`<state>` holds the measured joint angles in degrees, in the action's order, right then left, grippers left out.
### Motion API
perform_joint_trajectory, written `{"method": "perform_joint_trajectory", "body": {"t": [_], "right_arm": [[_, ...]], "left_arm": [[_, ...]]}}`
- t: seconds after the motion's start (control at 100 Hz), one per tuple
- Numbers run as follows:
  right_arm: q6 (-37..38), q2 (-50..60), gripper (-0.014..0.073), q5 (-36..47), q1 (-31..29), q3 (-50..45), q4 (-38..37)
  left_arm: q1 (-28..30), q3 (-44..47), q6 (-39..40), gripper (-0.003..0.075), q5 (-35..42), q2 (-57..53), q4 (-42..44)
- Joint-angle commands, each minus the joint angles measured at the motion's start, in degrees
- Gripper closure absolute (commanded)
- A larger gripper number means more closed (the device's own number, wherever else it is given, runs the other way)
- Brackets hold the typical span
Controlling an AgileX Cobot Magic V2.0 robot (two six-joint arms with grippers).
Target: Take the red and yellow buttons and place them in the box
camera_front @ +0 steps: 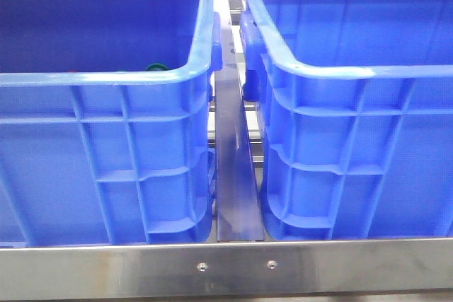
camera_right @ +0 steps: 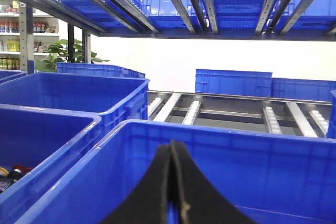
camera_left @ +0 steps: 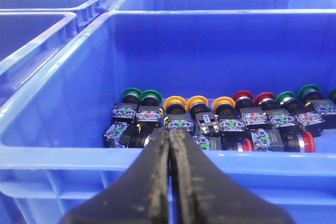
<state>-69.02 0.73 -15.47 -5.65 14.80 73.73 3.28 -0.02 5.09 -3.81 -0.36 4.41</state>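
Note:
In the left wrist view a blue bin (camera_left: 79, 145) holds a row of push-buttons on dark bodies. Several yellow-capped buttons (camera_left: 175, 103) stand mid-row and red-capped buttons (camera_left: 243, 97) stand beside them; another red cap (camera_left: 308, 141) lies in the nearer row. Green-capped buttons (camera_left: 131, 94) stand at both ends. My left gripper (camera_left: 170, 131) is shut and empty, just outside the bin's near wall. My right gripper (camera_right: 172, 144) is shut and empty before a second blue bin (camera_right: 220, 135). In the front view neither gripper shows; only a green cap (camera_front: 156, 68) peeks over the left bin's rim (camera_front: 106, 78).
The front view shows the right bin (camera_front: 340, 68) beside the left one, with a metal strip (camera_front: 233, 167) between them and a steel rail (camera_front: 226, 266) in front. More blue bins (camera_right: 79, 85) and a roller rack (camera_right: 231, 111) stand behind, under an overhead frame.

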Motion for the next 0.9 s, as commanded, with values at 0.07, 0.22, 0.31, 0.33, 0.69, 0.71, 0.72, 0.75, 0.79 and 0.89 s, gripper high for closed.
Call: {"method": "perform_joint_trajectory", "body": {"t": [0.07,0.22,0.31,0.33,0.69,0.71,0.72,0.75,0.79,0.89], "right_arm": [[-0.2,0.9,0.0662,1.1,-0.3,1.2,0.6],[-0.2,0.9,0.0662,1.1,-0.3,1.2,0.6],[-0.2,0.9,0.0662,1.1,-0.3,1.2,0.6],[-0.2,0.9,0.0662,1.1,-0.3,1.2,0.6],[-0.3,0.9,0.0662,6.8,-0.3,1.2,0.6],[-0.3,0.9,0.0662,7.1,-0.3,1.2,0.6],[-0.3,0.9,0.0662,7.3,-0.3,1.2,0.6],[-0.3,0.9,0.0662,7.8,-0.1,1.1,0.6],[-0.3,0.9,0.0662,9.1,0.1,0.8,0.6],[2.1,0.9,0.0662,12.9,1.3,-1.0,-7.8]], "left_arm": [[0.0,1.1,0.7,0.0741,5.0,-1.7,0.0],[0.0,1.1,0.7,0.0741,5.0,-1.7,0.0],[0.0,1.1,0.7,0.0741,5.0,-1.7,0.0],[0.0,1.1,0.7,0.0741,5.0,-1.7,0.0],[0.0,1.1,0.7,0.0741,5.0,-1.7,0.0],[0.0,1.1,0.7,0.0741,5.0,-1.7,0.0],[0.0,1.1,0.7,0.0741,5.0,-1.7,0.0],[0.0,1.1,0.7,0.0741,5.0,-1.7,0.0],[0.0,1.1,0.7,0.0741,5.0,-1.7,0.0],[0.0,1.1,0.7,0.0741,5.0,-1.7,0.0]]}}
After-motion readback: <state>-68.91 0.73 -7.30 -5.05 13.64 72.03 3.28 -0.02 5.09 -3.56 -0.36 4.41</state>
